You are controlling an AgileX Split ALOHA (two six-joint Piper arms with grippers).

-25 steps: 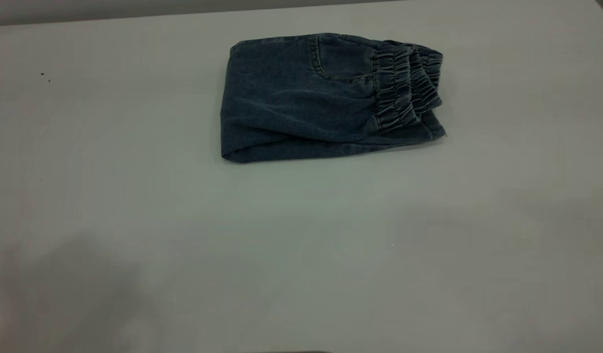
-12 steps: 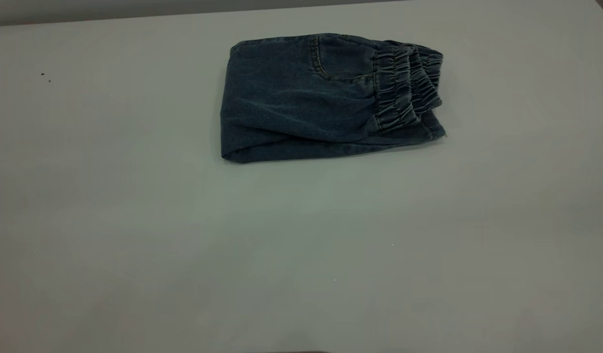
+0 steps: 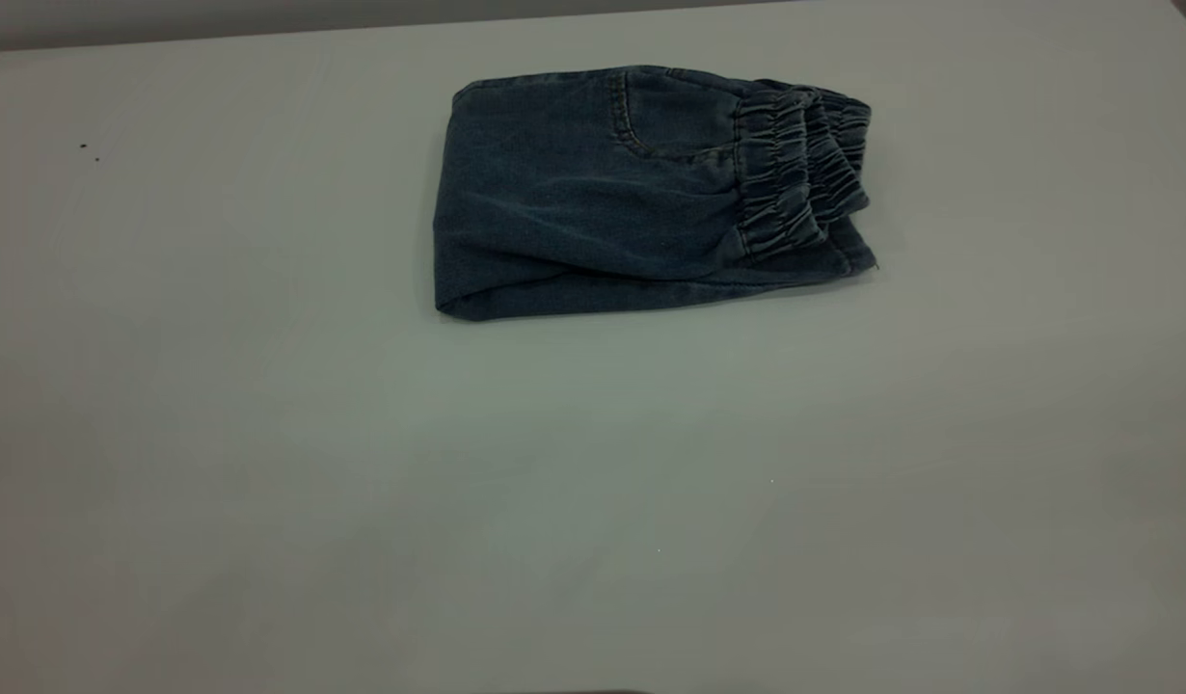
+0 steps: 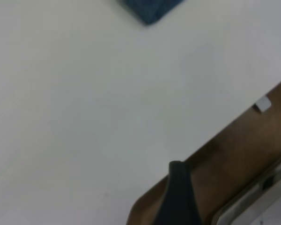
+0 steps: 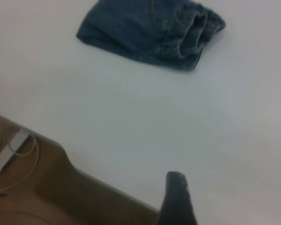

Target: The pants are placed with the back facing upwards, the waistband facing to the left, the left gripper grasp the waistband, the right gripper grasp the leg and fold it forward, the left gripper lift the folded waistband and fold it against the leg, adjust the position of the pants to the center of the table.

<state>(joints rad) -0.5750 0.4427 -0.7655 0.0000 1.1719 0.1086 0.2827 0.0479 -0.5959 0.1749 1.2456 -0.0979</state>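
Observation:
The pants (image 3: 603,193) lie folded into a compact blue denim bundle on the far middle of the white table (image 3: 593,482). One stitched back pocket faces up. The ruched waistband (image 3: 795,173) is doubled over at the bundle's right end. The leg is folded underneath, and only a strip of hem shows below the waistband. Neither gripper appears in the exterior view. The left gripper (image 4: 178,192) hovers over the table's near edge, far from the pants' corner (image 4: 150,9). Also far off, the right gripper (image 5: 178,197) faces the pants (image 5: 150,33) and waistband (image 5: 196,23).
Wide bare tabletop surrounds the bundle on all sides but the far one. Two tiny dark specks (image 3: 90,151) mark the far left. Beyond the table edge lies a brown surface (image 4: 234,159), with a white cable (image 5: 18,145) and a metal frame (image 4: 257,197).
The pants have not moved. A soft shadow on the table's near left, seen a second ago, is gone.

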